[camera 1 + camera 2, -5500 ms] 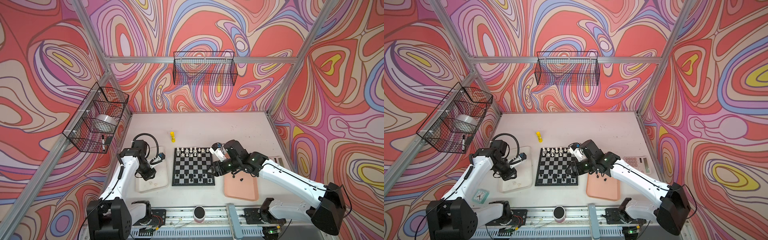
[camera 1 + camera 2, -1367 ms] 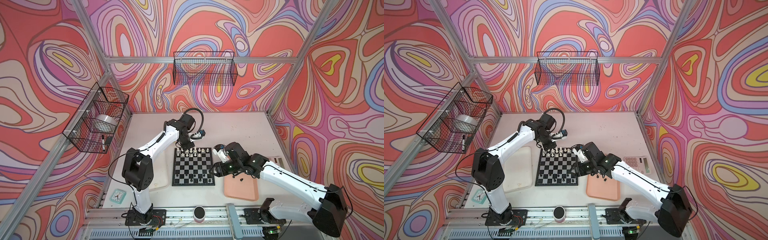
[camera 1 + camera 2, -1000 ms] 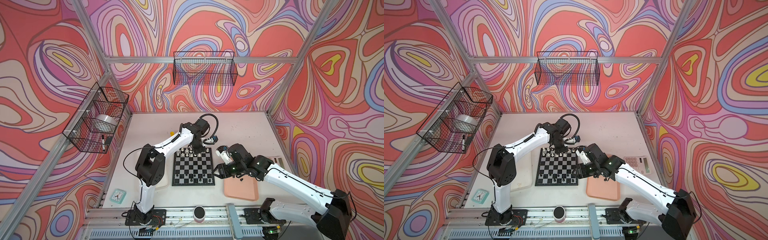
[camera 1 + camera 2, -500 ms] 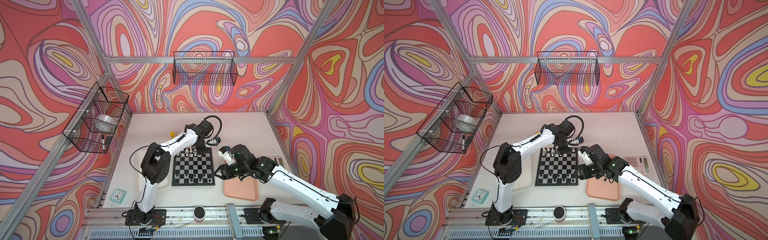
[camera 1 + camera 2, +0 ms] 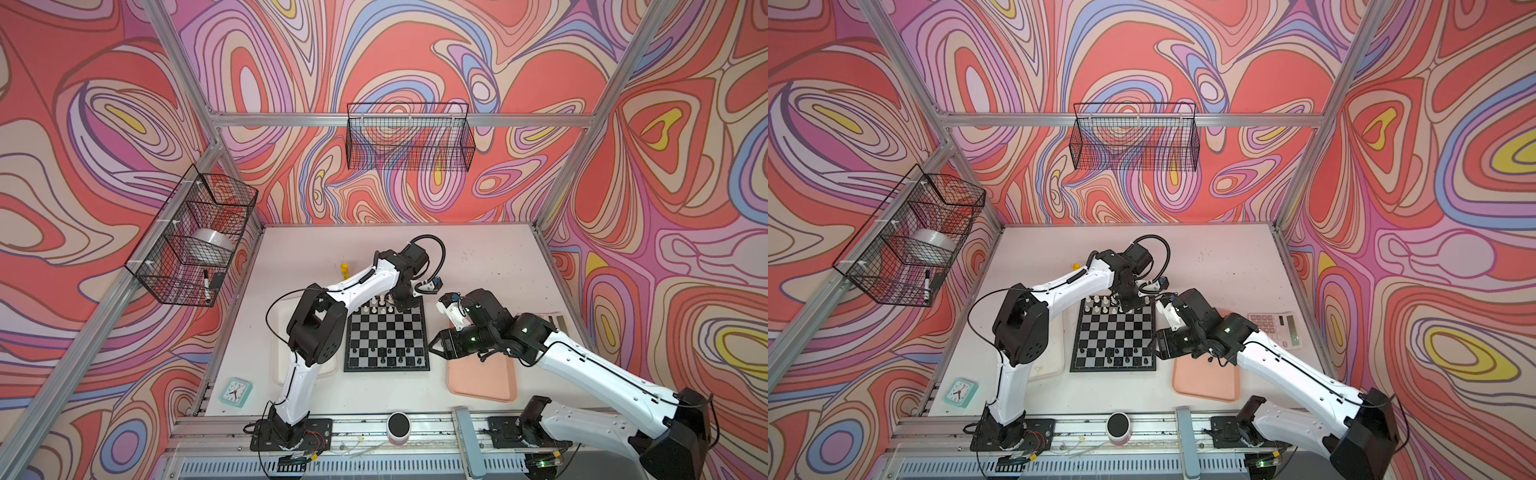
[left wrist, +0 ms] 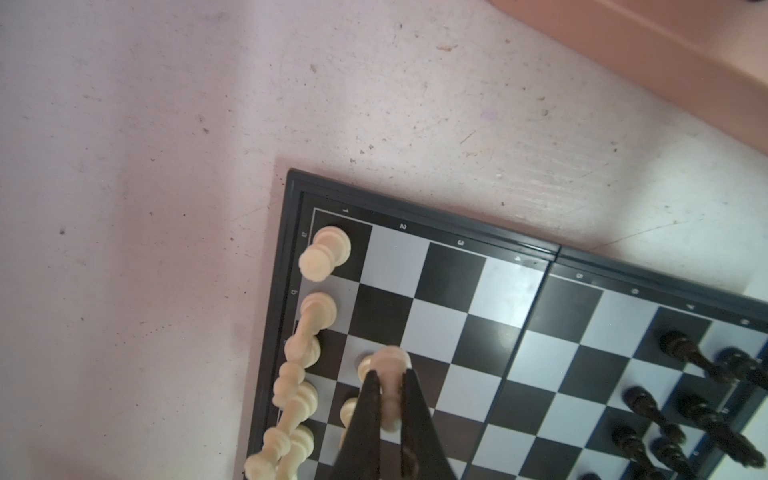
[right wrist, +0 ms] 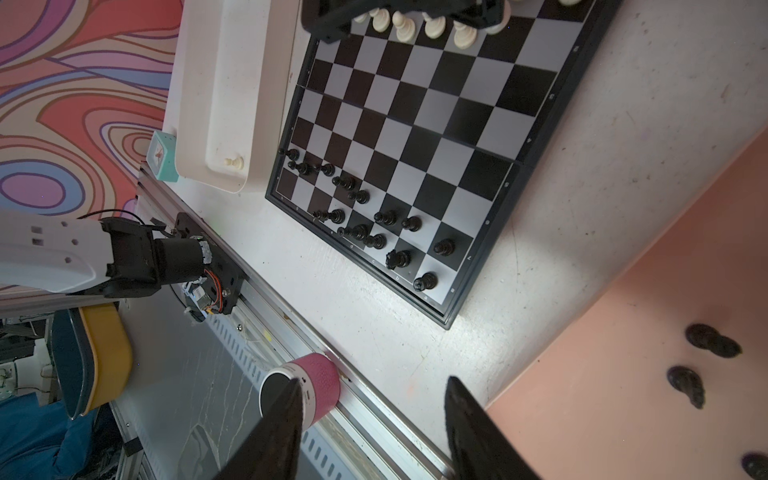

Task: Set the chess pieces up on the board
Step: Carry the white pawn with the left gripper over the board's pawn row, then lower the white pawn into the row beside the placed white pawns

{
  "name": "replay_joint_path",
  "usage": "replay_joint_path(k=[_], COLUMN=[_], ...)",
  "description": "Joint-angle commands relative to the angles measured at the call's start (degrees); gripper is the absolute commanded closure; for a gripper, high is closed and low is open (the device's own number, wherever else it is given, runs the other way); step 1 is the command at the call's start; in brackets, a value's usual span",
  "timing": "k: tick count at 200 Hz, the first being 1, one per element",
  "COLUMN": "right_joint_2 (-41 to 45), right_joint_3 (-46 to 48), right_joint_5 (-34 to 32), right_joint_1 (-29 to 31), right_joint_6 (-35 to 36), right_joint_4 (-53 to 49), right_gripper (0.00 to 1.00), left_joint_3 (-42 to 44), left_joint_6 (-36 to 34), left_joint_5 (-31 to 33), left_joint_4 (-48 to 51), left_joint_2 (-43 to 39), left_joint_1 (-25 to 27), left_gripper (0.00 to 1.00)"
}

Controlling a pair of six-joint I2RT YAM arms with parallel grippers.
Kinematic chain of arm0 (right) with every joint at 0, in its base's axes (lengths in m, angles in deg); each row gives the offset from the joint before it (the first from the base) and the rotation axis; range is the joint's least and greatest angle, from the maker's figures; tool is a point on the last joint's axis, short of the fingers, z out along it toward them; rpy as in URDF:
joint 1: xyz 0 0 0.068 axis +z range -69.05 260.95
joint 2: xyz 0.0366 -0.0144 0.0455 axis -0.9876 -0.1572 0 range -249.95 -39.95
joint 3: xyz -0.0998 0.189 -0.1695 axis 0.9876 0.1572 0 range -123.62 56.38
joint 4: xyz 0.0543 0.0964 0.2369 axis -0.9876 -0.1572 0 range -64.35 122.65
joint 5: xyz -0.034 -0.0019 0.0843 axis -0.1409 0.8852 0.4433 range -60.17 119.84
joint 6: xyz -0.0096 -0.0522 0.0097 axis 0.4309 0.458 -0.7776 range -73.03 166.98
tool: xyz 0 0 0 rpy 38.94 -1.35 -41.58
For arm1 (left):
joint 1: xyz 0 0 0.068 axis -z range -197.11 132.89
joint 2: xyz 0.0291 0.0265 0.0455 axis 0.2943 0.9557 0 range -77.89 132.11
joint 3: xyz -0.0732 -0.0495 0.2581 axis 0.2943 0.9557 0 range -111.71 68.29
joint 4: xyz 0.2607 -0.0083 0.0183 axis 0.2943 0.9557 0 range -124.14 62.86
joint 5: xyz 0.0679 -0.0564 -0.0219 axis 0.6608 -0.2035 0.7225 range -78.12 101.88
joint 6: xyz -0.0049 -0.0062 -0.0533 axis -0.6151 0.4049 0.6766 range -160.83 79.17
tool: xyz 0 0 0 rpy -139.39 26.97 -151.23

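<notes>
The pale surface [image 5: 478,257] carried everything. The board [image 5: 386,332] lay flat on it, with black and silver checks inside a black border. The pink tray [image 5: 482,382] sat to the right of the board, a little apart from its right edge. The whitish tray [image 7: 220,83] lay along the board's left edge and was partly hidden under the left arm in both top views.

The left gripper [image 6: 388,376] hung over the board's far rows, near its far right corner. Its fingers [image 6: 370,399] were pressed in on a cream piece [image 6: 388,361], pinching it above the second row in from the board's far edge. Whether that piece touched the board could not be told. The right gripper [image 7: 372,382] hovered just off the board's right edge, toward its near right corner. Its jaws were about half open with nothing between them.

The cream pieces [image 6: 316,324] stood in a line along the board's far edge, with another just inside that line beside the pinched one. The black pieces [image 7: 361,216] were scattered over the two rows nearest the board's near edge. Three more black pieces [image 7: 712,340] lay on the pink tray, right of the board. A lone cream pawn [image 7: 233,163] stood in the whitish tray, close to the board's near left corner.
</notes>
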Motion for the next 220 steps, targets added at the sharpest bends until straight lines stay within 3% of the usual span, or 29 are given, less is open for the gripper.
replay_joint_path(k=[1,220], right_joint_2=[-0.62,-0.63], right_joint_3=[0.95,2.12], right_joint_5=[0.66,0.49], right_joint_1=[-0.29,-0.30], right_joint_6=[-0.24,-0.36], right_joint_4=[1.00,1.59], right_gripper=[0.44,0.44], left_joint_3=[-0.29,1.25], left_joint_6=[-0.21,-0.21], left_joint_5=[0.59,1.43], left_joint_4=[0.22,-1.47], left_joint_2=[1.39,3.87], left_joint_1=[0.38,1.08], left_gripper=[0.90,0.90])
